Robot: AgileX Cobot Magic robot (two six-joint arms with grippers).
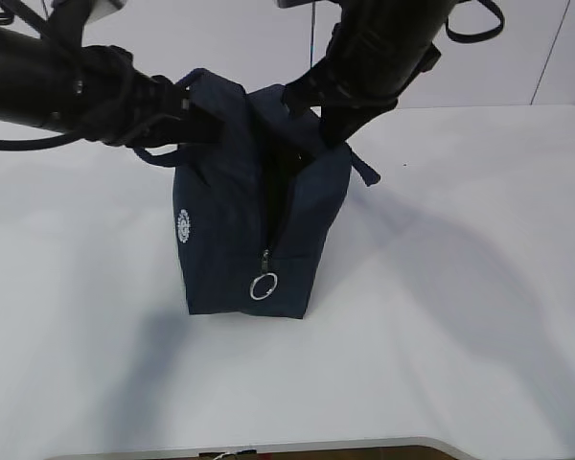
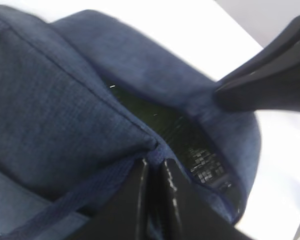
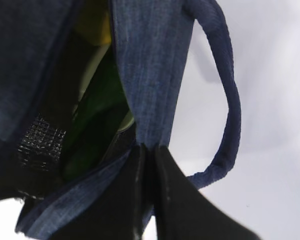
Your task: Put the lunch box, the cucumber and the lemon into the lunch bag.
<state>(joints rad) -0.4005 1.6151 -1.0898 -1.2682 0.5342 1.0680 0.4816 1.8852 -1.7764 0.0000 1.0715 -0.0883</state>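
Observation:
The dark navy lunch bag (image 1: 254, 230) stands upright mid-table with its top open and its silver ring pull (image 1: 263, 287) at the front. My left gripper (image 1: 196, 120) is shut on the bag's left top edge (image 2: 157, 150). My right gripper (image 1: 331, 129) is shut on the bag's right top edge (image 3: 147, 142). Inside the bag, the right wrist view shows the yellow lemon (image 3: 99, 25), the green cucumber (image 3: 100, 100) and a pale edge of the lunch box (image 3: 126, 122). A loop handle (image 3: 230, 100) hangs outside on the right.
The white table (image 1: 460, 287) surrounds the bag. Its front edge (image 1: 268, 448) runs along the bottom of the exterior view. Both black arms reach in from the top over the bag.

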